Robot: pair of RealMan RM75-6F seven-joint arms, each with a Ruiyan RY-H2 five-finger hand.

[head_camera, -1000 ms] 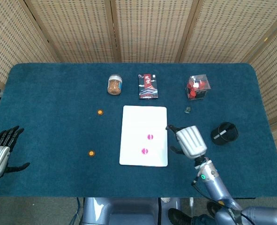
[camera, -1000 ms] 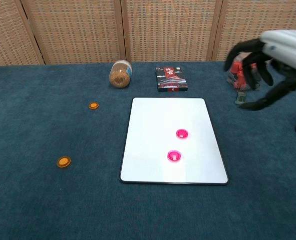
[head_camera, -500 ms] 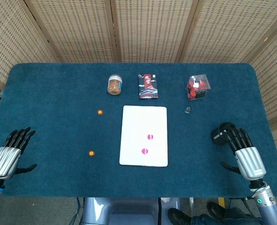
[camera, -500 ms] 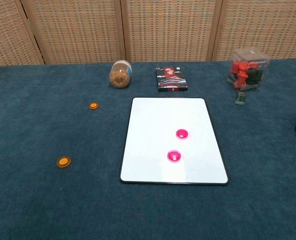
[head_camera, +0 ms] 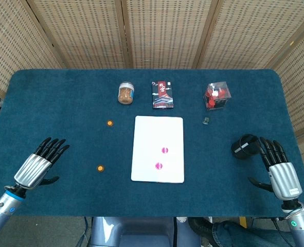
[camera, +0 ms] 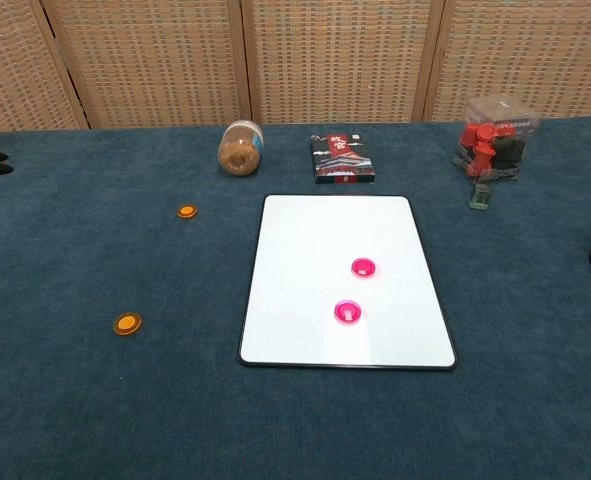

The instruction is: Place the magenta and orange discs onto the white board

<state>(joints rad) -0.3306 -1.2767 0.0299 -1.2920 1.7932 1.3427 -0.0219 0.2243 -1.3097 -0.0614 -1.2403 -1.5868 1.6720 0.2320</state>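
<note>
Nearer small orange plastic disc (head_camera: 100,168) just right of & ahead of empty left hand (head_camera: 36,169), fingers spread; right hand (head_camera: 279,171) likewise spread, far off.

The left hand (head_camera: 36,167) is now further in over the surface, nearer the orange disc (head_camera: 100,168); the right hand (head_camera: 280,172), seemingly empty, sits back at the right edge.
</note>
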